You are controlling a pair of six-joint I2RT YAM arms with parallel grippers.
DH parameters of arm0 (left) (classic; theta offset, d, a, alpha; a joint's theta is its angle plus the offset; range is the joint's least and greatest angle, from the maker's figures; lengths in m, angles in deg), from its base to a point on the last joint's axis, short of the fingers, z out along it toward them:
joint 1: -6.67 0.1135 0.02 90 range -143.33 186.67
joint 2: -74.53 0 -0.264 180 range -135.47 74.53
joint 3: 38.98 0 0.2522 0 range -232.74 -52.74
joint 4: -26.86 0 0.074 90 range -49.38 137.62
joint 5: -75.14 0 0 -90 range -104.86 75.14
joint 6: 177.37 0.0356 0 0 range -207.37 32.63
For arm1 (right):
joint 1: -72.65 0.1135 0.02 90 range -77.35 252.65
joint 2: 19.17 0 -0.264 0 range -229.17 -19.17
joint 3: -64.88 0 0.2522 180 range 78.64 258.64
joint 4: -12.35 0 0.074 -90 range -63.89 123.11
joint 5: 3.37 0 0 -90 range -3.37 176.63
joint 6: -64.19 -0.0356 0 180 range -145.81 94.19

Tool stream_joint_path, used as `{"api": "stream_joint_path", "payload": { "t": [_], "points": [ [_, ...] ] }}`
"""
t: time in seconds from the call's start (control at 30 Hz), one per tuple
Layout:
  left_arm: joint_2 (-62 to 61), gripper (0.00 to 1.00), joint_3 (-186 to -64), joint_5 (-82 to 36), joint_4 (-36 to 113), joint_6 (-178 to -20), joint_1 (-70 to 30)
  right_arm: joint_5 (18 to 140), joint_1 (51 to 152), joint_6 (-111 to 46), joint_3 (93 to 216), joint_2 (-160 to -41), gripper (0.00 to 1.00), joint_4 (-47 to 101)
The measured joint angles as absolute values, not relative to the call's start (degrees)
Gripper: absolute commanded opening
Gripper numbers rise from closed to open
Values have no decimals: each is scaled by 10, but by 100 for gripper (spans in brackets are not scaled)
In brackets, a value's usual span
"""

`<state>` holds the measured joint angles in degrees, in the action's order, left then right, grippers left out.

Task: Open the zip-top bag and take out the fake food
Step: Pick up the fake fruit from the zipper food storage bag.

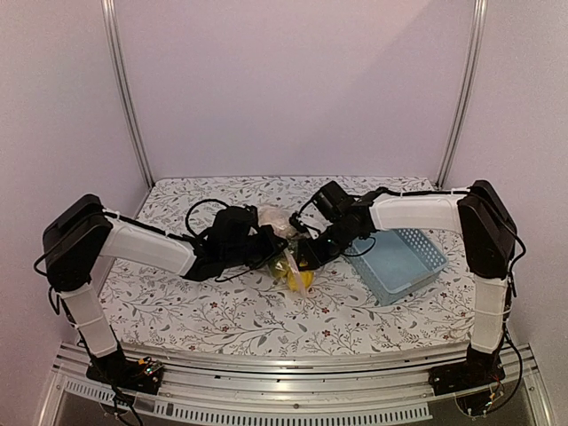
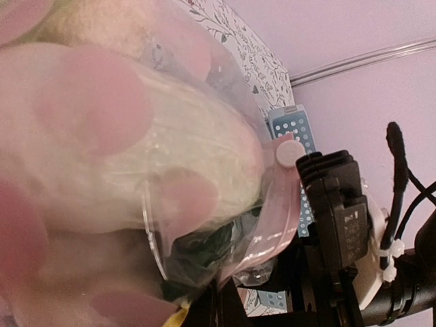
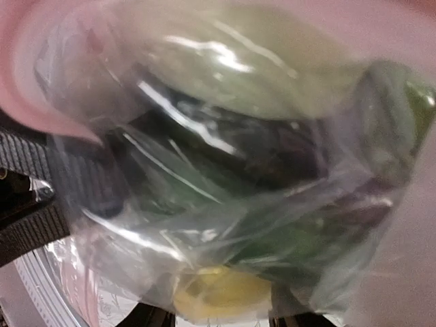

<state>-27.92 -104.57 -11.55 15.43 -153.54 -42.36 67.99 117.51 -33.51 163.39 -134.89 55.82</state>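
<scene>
The clear zip-top bag (image 1: 282, 241) hangs between my two grippers at the table's middle, with fake food inside. A yellow piece (image 1: 295, 276) shows at its lower end. In the left wrist view the bag (image 2: 170, 157) fills the left and middle of the frame, with a pale cauliflower (image 2: 197, 150), dark pieces below it, and a pink zip strip (image 2: 276, 211) with its slider (image 2: 289, 152). My left gripper (image 2: 215, 310) is shut on the bag's edge. In the right wrist view the bag (image 3: 225, 170) holds green and dark purple pieces and a yellow one (image 3: 221, 296). My right gripper (image 3: 221, 319) is opening at that bulge, fingers partly apart.
A light-blue slotted basket (image 1: 401, 261) lies on the flowered tablecloth (image 1: 222, 306) just right of the right gripper. The right arm's black wrist (image 2: 337, 218) stands close beside the bag's zip in the left wrist view. White walls and metal posts close in the table's back and sides.
</scene>
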Motion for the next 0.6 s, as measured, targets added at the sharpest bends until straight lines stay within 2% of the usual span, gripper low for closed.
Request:
{"api": "stream_joint_path", "payload": {
  "t": [0.27, 0.37, 0.6],
  "points": [
    [-309, 0, -1053, -98, 142, -1549, -427, 714, 1181, -351, 1677, -1393, 60, 558],
    [-309, 0, -1053, -90, 143, -1549, -427, 714, 1182, -357, 1688, -1403, 66, 559],
    [-309, 0, -1053, -76, 143, -1551, -427, 704, 1185, -379, 1713, -1428, 68, 558]
  ]
}}
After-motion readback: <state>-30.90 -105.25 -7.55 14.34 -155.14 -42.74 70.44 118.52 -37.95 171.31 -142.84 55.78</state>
